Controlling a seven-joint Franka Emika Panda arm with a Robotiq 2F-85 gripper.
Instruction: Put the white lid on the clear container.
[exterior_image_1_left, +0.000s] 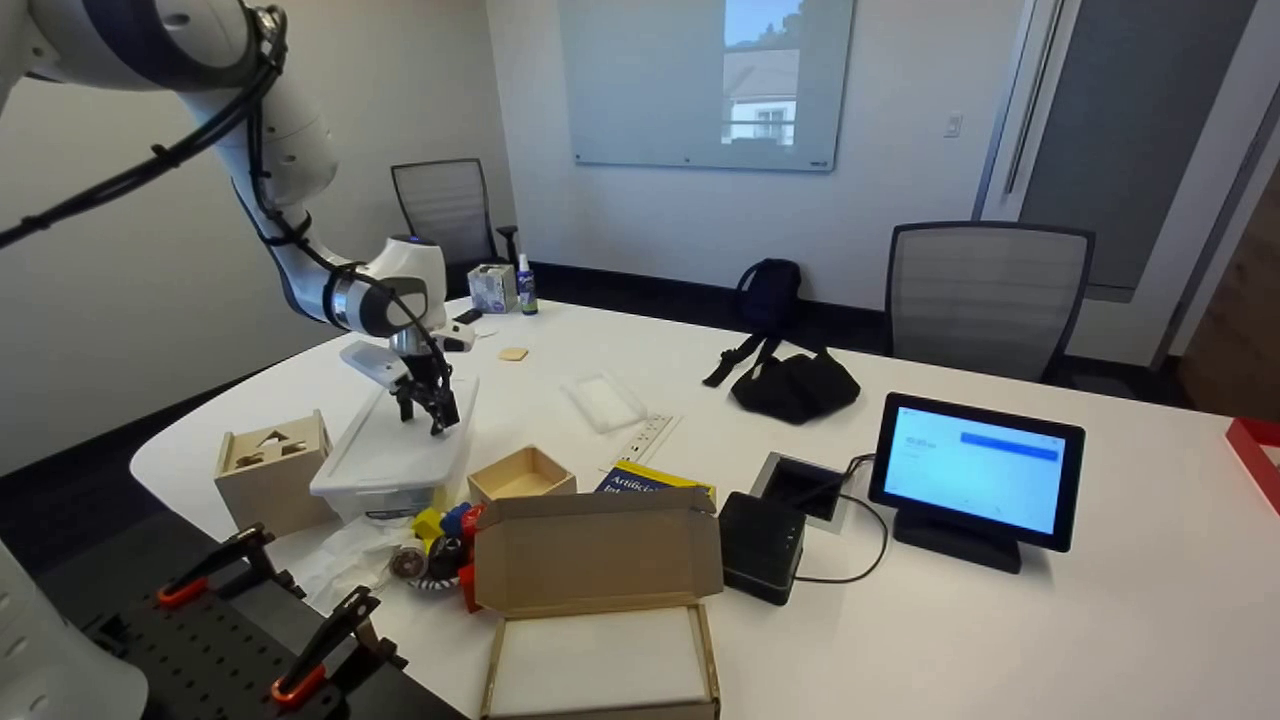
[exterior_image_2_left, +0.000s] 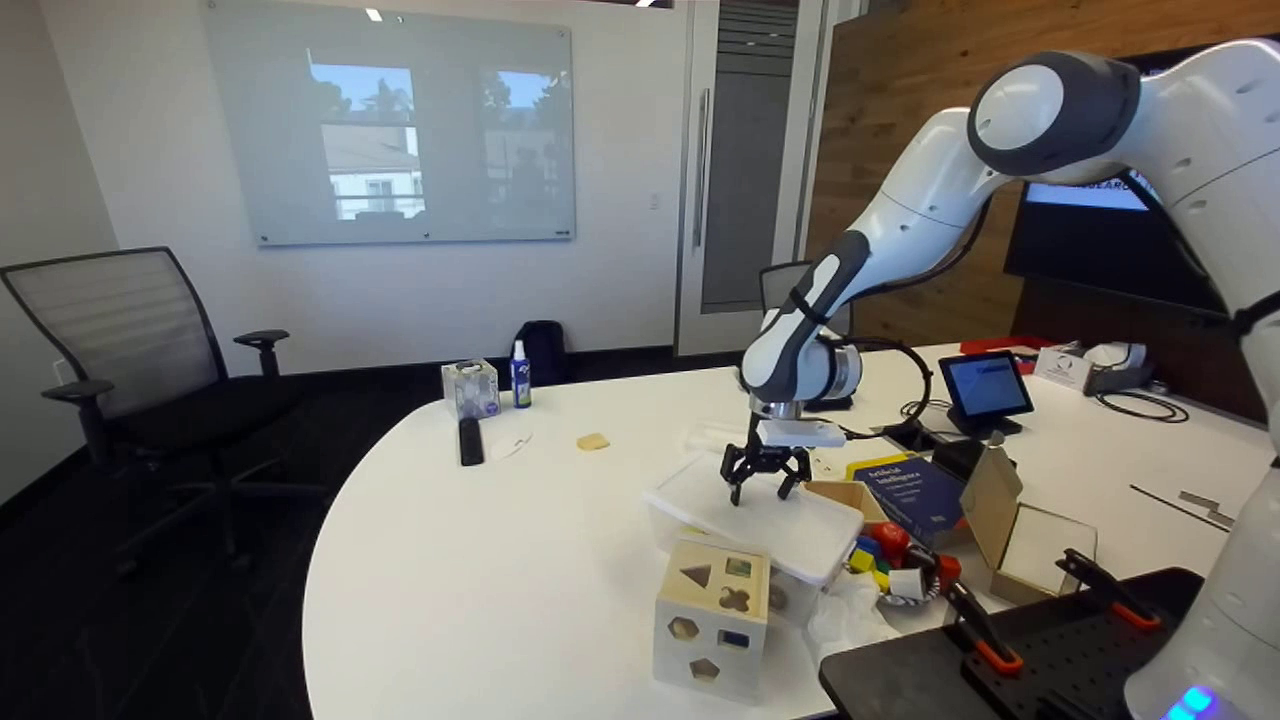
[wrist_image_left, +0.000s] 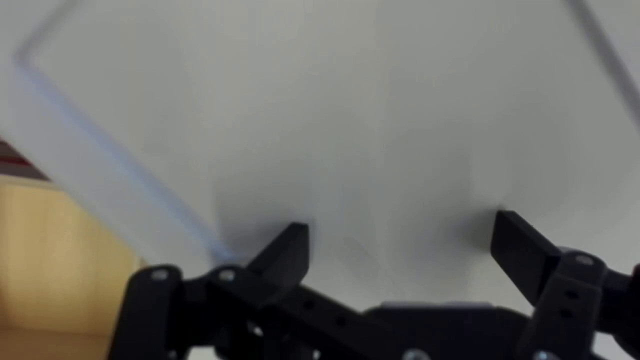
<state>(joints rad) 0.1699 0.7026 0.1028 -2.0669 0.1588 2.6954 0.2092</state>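
Note:
The white lid (exterior_image_1_left: 385, 455) lies on top of the clear container (exterior_image_1_left: 372, 503) and covers it; in an exterior view the lid (exterior_image_2_left: 800, 532) lies over the container (exterior_image_2_left: 797, 598) too. I cannot tell whether its rim is pressed down all round. My gripper (exterior_image_1_left: 422, 418) is over the middle of the lid, pointing down, and it shows there also in an exterior view (exterior_image_2_left: 760, 494). In the wrist view the gripper (wrist_image_left: 401, 220) has its fingers wide apart with nothing between them, and the lid (wrist_image_left: 350, 115) fills most of the picture. The fingertips are touching or just above the lid; I cannot tell which.
A wooden shape-sorter box (exterior_image_2_left: 708, 640) stands close beside the container. An open wooden tray (exterior_image_1_left: 522, 474), colourful blocks (exterior_image_2_left: 880, 550) and an open cardboard box (exterior_image_1_left: 600, 560) are on the container's other side. A smaller translucent flat piece (exterior_image_1_left: 604, 402) lies on the table.

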